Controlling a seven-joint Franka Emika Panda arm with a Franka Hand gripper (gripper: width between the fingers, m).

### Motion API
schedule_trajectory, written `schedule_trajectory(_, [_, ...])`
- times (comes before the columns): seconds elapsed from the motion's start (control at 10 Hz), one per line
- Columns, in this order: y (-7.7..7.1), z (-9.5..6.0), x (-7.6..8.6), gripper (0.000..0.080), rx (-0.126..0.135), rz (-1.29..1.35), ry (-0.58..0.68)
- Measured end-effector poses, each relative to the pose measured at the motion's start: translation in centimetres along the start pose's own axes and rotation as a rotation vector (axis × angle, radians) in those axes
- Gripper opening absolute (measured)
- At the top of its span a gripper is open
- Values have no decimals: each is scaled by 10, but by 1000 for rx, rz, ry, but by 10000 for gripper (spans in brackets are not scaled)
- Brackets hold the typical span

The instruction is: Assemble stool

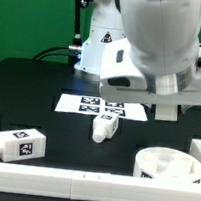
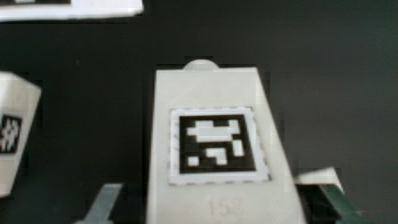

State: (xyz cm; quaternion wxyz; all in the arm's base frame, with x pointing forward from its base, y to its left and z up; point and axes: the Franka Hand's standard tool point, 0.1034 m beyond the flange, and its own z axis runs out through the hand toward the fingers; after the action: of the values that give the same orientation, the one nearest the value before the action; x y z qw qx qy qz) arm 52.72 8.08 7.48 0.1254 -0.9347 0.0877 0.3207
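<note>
Hand [image 2: 214, 200] mostly cropped, flanking leg [image 2: 214, 110]

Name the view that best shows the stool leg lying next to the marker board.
The wrist view: the leg fills the picture, its tag plain to see. The exterior view shows that leg small, lying by the marker board.

The white plastic leg [image 2: 210, 85] looks matt, the black table [image 1: 29, 91] smooth.

The marker board [image 1: 76, 104] lies flat on the black table [image 1: 29, 93].
</note>
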Motion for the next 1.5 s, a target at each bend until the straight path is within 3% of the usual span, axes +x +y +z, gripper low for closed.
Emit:
schedule_trajectory(0.1, [-2, -13, 0, 335, -5, -36, 28])
schedule_trajectory(0.2, [-7, -42, 5, 335, -28, -94, 67])
schedule_trajectory(0.3, [-19, -82, 11, 335, -55, -160, 123])
schedule_trajectory(0.4, [-32, -100, 17, 335, -54, -181, 181])
schedule_trajectory(0.5, [-38, -103, 21, 335, -31, -138, 256])
schedule_trajectory(0.7, [-36, -107, 25, 337, -30, -146, 406])
schedule_trajectory(0.9, [-26, -107, 41, 337, -96, -255, 532])
schedule_trajectory(1.0, [-24, -115, 54, 337, -138, -324, 608])
schedule_trajectory(1.1, [-24, -120, 65, 337, -197, -402, 695])
schedule_trajectory(1.2, [-23, -117, 71, 337, -217, -432, 761])
schedule_trajectory(1.5, [-17, -117, 76, 337, -221, -434, 929])
